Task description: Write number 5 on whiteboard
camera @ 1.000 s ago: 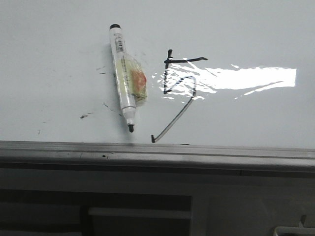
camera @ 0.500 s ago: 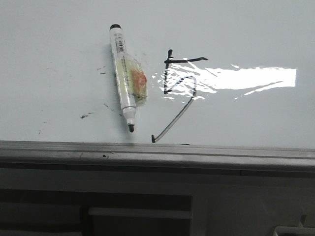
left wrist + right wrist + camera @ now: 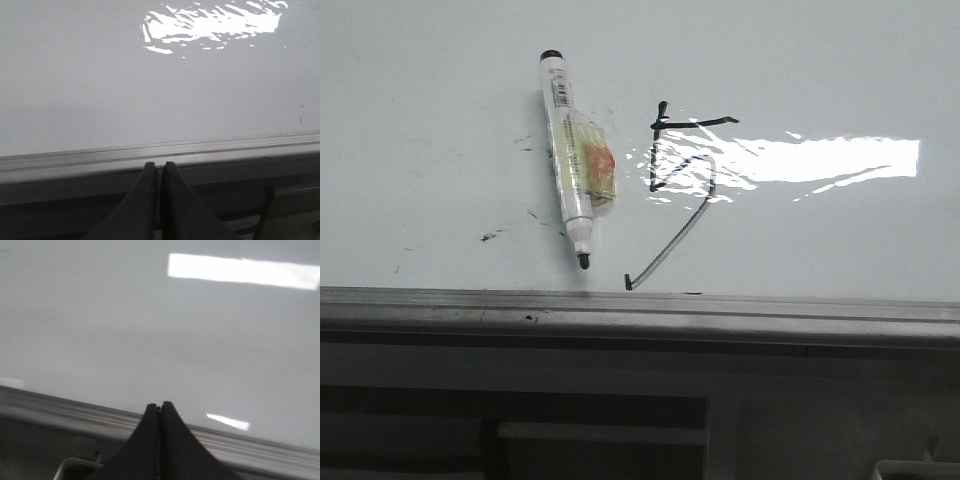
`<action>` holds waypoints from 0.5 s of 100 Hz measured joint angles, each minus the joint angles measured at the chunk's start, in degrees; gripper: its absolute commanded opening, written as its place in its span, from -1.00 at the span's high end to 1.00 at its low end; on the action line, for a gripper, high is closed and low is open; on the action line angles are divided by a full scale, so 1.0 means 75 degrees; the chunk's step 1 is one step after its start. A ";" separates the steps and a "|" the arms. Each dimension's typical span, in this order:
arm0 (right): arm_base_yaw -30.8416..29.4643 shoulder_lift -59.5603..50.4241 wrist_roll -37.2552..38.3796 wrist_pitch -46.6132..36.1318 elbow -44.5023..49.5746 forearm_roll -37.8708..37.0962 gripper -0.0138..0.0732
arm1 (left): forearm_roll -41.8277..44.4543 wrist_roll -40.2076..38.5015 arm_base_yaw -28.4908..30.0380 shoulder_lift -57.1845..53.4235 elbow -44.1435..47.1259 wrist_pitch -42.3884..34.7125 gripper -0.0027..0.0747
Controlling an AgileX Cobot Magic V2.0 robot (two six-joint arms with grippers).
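The whiteboard [image 3: 820, 60] fills the front view, its grey frame edge [image 3: 640, 312] along the near side. On it is a thin black angular number 5 [image 3: 712, 180], with a short top bar and a long slanted tail ending near the frame. A white marker [image 3: 565, 150] with a black cap end and taped middle lies loose to the left of the 5, tip toward the frame. Neither gripper shows in the front view. My left gripper [image 3: 159, 165] is shut and holds nothing, over the frame edge [image 3: 225, 146]. My right gripper [image 3: 160, 405] is shut and holds nothing, near the board's edge [image 3: 60, 407].
Faint dark smudges [image 3: 492, 237] mark the board left of the marker. A bright light reflection [image 3: 820, 158] lies right of the 5. Below the frame are dark grey table parts [image 3: 600, 430].
The whole front view has shifted a few pixels left; marker and 5 keep their places relative to each other.
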 measured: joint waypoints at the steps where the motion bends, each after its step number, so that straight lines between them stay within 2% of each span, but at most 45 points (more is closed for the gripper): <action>1: -0.0044 -0.0026 0.0032 0.0021 0.0000 -0.0024 0.83 | 0.0000 0.0000 0.0000 0.0000 0.0000 0.0000 0.98; 11: -0.0399 -0.0381 0.0150 0.0608 -0.0015 -0.0074 0.83 | 0.0000 0.0000 0.0000 0.0000 0.0000 0.0000 0.98; 50: -0.0464 -0.0469 0.0198 0.0627 -0.0015 -0.0109 0.83 | 0.0000 0.0000 0.0000 0.0000 0.0000 0.0000 0.98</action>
